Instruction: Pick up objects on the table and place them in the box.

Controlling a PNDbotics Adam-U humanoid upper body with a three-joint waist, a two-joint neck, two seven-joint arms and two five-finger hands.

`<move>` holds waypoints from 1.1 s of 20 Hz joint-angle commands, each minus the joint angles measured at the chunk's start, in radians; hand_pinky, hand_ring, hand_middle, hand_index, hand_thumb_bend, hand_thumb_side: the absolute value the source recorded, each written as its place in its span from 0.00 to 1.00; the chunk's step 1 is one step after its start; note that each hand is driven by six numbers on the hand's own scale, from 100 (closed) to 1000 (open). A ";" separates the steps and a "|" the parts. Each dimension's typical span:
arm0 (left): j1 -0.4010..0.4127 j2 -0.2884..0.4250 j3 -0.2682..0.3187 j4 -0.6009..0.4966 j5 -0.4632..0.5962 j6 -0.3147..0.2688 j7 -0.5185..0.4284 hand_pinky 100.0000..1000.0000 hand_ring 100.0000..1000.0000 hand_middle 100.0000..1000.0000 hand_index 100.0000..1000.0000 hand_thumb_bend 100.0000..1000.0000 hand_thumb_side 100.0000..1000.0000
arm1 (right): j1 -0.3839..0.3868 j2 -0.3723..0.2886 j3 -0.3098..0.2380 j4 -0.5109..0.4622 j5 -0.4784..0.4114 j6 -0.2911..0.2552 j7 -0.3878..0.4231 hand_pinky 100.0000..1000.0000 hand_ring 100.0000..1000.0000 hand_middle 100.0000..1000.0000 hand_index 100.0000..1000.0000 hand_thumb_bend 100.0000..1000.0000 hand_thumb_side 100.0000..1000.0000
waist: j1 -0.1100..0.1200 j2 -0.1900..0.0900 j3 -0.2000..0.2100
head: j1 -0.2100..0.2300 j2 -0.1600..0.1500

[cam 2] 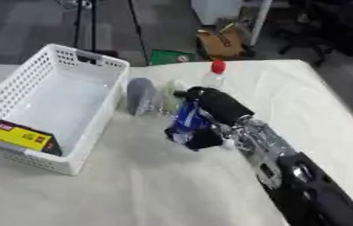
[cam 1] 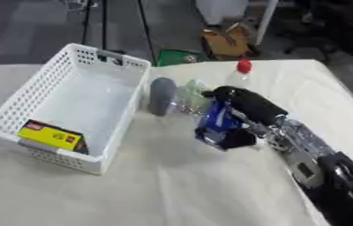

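My right hand [cam 1: 241,106] reaches in from the lower right and is curled round a clear plastic bottle with a blue label [cam 1: 214,122] held just above the cloth. A grey upright object [cam 1: 163,96] stands left of the hand, next to the white basket [cam 1: 110,134]. A clear bottle with a red cap [cam 1: 243,67] stands behind the hand. Some pale greenish thing [cam 1: 193,90] lies between the grey object and the hand. A yellow and red box [cam 1: 52,134] leans inside the basket at its near end. My left hand does not show.
The table is covered with a cream cloth [cam 1: 172,190]; its right edge runs along my right arm [cam 1: 318,163]. Beyond the far edge stand a green item [cam 1: 178,56] and brown cardboard [cam 1: 224,43] on the floor.
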 commanded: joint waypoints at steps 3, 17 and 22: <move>-0.005 0.015 -0.003 -0.018 -0.001 0.003 0.003 0.70 0.68 0.77 0.75 0.00 0.60 | -0.098 -0.016 0.015 -0.011 -0.011 -0.006 -0.001 0.86 0.91 0.38 0.94 0.21 0.83 | 0.000 -0.028 0.001 | 0.004 0.006; -0.002 0.015 -0.008 -0.018 0.006 0.003 0.003 0.70 0.68 0.77 0.75 0.00 0.60 | -0.335 0.057 0.068 0.045 -0.029 -0.011 0.022 0.86 0.90 0.37 0.94 0.17 0.88 | 0.002 -0.041 0.015 | 0.001 0.008; -0.001 0.014 -0.010 -0.018 0.008 0.004 -0.001 0.70 0.68 0.77 0.75 0.00 0.60 | -0.398 0.103 0.067 0.069 -0.030 0.006 0.025 0.86 0.89 0.34 0.93 0.17 0.88 | -0.001 -0.042 0.030 | -0.002 0.009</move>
